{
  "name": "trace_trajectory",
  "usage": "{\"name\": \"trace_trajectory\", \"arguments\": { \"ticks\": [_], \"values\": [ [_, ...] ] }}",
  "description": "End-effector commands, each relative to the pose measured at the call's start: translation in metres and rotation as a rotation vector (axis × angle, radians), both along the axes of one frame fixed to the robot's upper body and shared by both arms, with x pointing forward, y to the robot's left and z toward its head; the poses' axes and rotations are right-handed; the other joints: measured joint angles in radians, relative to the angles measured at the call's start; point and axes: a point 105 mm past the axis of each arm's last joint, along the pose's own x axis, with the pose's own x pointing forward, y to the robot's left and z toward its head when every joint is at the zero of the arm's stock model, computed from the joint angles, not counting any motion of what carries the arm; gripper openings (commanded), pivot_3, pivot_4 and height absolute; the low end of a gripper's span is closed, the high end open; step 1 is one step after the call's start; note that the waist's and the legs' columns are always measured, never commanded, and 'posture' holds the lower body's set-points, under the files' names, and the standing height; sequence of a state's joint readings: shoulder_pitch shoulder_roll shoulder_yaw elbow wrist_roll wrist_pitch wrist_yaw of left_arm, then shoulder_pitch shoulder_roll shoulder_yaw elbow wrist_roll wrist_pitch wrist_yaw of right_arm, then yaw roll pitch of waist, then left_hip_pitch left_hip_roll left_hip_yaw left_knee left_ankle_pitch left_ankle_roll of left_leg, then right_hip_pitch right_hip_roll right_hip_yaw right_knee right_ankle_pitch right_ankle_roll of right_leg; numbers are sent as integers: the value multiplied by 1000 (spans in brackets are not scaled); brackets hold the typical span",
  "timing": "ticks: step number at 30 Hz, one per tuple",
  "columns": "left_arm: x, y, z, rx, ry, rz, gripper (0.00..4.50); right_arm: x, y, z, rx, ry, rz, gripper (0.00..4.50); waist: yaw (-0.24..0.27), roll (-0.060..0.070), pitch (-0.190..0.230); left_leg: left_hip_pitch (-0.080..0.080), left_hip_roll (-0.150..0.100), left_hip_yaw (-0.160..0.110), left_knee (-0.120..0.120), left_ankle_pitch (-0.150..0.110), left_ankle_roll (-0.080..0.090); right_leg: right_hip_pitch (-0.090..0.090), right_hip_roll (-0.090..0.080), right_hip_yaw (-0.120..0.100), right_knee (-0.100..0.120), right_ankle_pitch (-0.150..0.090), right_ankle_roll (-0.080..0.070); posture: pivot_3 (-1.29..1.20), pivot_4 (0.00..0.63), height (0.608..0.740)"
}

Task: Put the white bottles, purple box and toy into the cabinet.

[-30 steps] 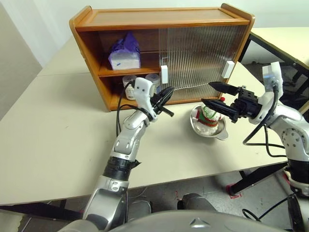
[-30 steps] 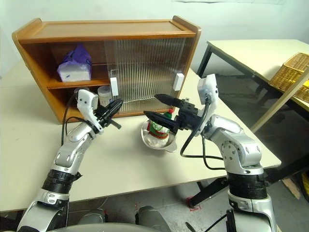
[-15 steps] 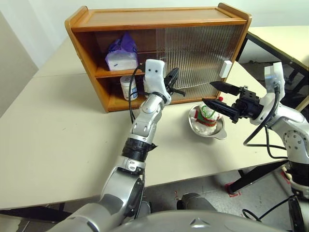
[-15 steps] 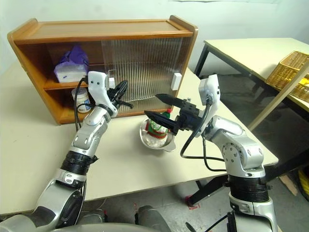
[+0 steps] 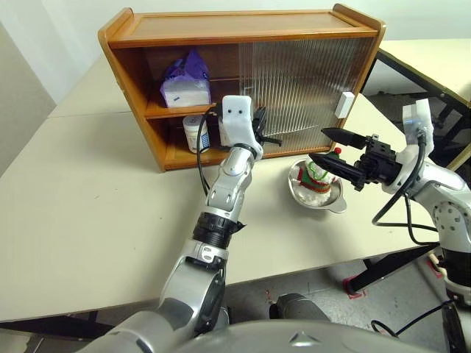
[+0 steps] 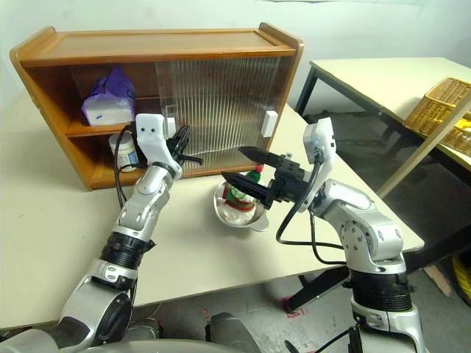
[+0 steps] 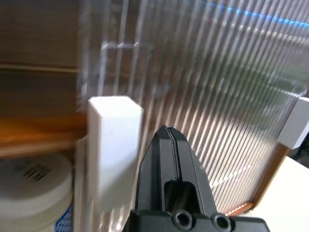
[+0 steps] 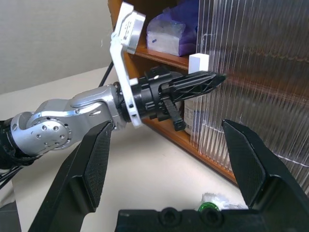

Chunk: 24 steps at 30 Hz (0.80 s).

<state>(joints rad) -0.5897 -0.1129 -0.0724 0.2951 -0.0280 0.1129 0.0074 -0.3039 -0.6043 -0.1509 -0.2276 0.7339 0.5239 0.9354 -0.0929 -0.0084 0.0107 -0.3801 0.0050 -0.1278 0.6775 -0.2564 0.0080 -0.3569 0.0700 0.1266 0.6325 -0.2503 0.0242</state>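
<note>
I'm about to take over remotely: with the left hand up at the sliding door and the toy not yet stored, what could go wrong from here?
1. The shut left hand points at the ribbed translucent sliding door beside its white rectangular handle; it may slip off the ribs rather than catch the handle.
2. That door covers the wooden cabinet's right half, so the small white plush toy in the shiny steel bowl may have no clear way in.
3. The open right hand could tip the bowl.
</note>
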Motion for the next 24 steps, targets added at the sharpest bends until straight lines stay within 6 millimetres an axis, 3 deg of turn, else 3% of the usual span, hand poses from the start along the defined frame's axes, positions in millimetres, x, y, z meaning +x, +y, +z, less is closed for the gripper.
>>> {"name": "trace_trajectory", "arguments": {
  "ticks": [1,14,24],
  "values": [
    [-1,17,-1,9,8,73,31,-1,-3,3,-8,-4,-2,4500,-1,0,0,0,0,0,0,0,0,0,0,0,0,0,0,-169,7,740],
    [-4,67,-3,20,13,311,31,2,0,3,-10,2,22,4500,-2,1,1,1,0,0,0,0,0,0,0,0,0,0,-1,-138,13,740],
    [-11,120,1,14,6,516,31,4,5,2,-5,2,38,4500,-3,0,3,8,0,0,-1,1,-1,3,1,0,2,3,-4,-119,0,740]
  ]
}}
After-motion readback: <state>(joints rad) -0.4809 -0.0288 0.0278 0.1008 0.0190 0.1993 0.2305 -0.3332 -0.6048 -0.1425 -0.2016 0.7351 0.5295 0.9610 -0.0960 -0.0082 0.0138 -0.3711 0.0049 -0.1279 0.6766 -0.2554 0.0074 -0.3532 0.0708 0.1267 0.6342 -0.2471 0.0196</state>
